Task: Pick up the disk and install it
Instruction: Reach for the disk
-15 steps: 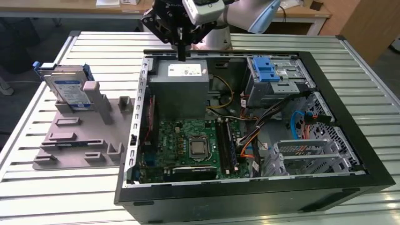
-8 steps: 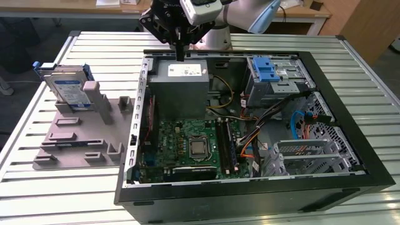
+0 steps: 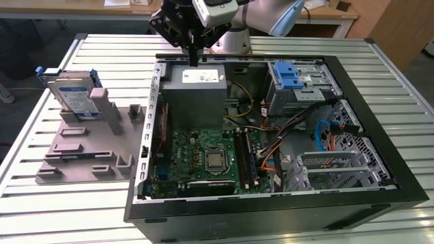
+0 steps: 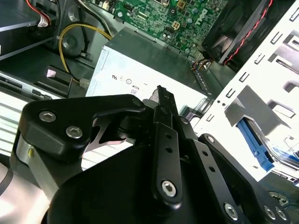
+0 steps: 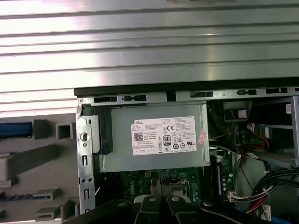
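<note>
Slatted metal table (image 3: pixel 68 213); wooden desks (image 3: pixel 68 7), seemingly, behind.

Labels inside the open computer case and on the disk

A white label (image 5: pixel 163 136) sits on the grey metal box (image 5: pixel 121 158) in the first wrist view, carrying a square code, fine lines of print and a row of round marks. A small pink sticker (image 5: pixel 202 137) sits at its corner. In the exterior view the upright disk (image 3: pixel 74 96) wears a white and blue label whose wording I cannot make out.
</note>
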